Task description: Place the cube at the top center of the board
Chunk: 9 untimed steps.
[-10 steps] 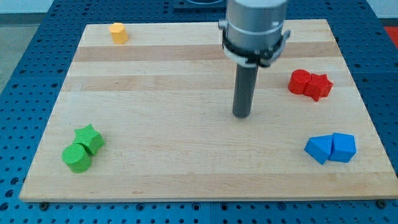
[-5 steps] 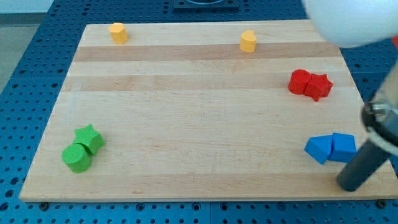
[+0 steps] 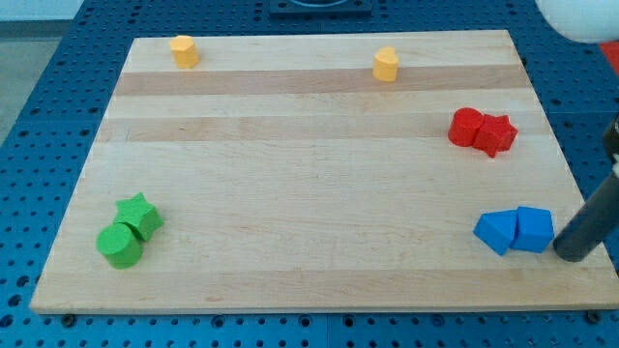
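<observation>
Two blue blocks sit together near the board's lower right: an angular blue block (image 3: 496,232) on the left, touching a blue cube-like block (image 3: 535,229) on the right. My tip (image 3: 573,257) rests at the board's right edge, just right of the cube-like blue block and very close to it; I cannot tell if they touch. The rod slants up and out of the view's right side.
A red round block (image 3: 466,127) and a red star (image 3: 496,134) touch at the right. A green star (image 3: 140,216) and a green cylinder (image 3: 120,245) touch at lower left. Yellow blocks stand at top left (image 3: 184,50) and top centre-right (image 3: 387,64).
The rod swept from the board's middle to the lower right, then shifted right and up beside the blue pair. No block has moved. The top-centre yellow block is now uncovered.
</observation>
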### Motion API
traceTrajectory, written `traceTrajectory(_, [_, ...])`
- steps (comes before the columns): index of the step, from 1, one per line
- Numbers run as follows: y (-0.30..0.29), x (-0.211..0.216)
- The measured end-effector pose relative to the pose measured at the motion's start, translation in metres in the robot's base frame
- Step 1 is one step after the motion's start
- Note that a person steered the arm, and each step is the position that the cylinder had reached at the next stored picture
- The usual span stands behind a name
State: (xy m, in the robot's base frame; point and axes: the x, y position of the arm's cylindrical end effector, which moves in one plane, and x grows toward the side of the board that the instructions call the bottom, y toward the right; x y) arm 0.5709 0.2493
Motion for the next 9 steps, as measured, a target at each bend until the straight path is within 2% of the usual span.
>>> traceTrajectory(2, [-0.041, -0.008])
traceTrajectory(5, [-0.111, -0.058])
traceTrajectory(8, [-0.089, -0.081])
traceTrajectory(9, [-0.088, -0.106])
